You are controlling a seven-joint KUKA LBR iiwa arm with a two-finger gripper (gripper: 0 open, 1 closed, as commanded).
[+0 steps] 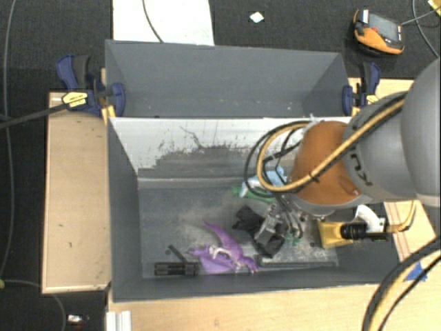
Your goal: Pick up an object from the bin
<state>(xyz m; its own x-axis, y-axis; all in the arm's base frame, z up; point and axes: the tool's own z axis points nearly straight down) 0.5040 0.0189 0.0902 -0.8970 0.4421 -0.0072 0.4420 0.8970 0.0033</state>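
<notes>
End effector (271,236) hangs low at the right of the bin (172,185), probably set there to take the one black block (246,219) just beside it. How far it is open, I cannot tell. One purple floppy toy (222,254) and one black bar (176,269) lie to the left.

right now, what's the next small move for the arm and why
Probably nudge the gripper slightly left, over the purple floppy thing. The gripper sits low near the front right of the bin, and that thing lies just beside it on the floor.
</notes>
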